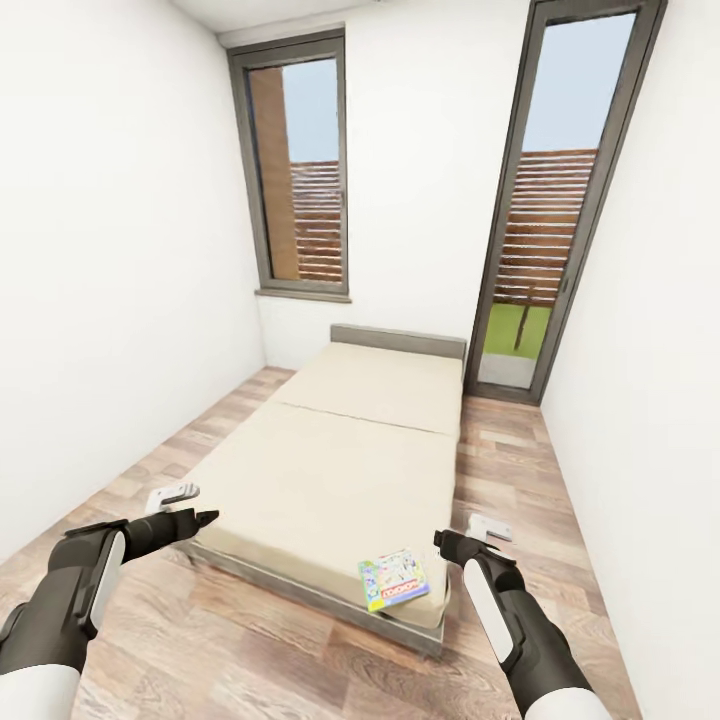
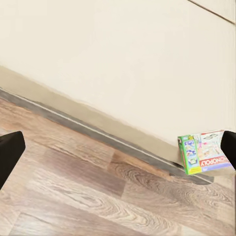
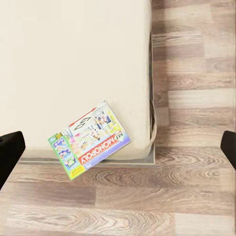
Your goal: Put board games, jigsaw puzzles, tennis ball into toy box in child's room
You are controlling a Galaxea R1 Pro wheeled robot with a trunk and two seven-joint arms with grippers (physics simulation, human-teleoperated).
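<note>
One board game [image 1: 393,578], a bright Monopoly box, lies flat on the near right corner of the bed [image 1: 340,470], one edge poking past the foot of the cream mattress. My left gripper [image 1: 195,507] hovers open at the bed's near left corner, well left of the game. My right gripper [image 1: 468,533] hovers open just right of the game, above the floor. The left wrist view has the board game [image 2: 204,152] by the bed [image 2: 123,59] edge. The right wrist view looks down on the board game [image 3: 91,140] and bed [image 3: 73,59]. Table, toy box, jigsaw puzzles and tennis ball are out of view.
White walls close in on both sides. A grey-framed window [image 1: 298,170] and a tall glass door [image 1: 555,200] stand in the far wall. Wood-plank floor [image 1: 250,640] runs before the bed's foot and in narrow strips along both sides.
</note>
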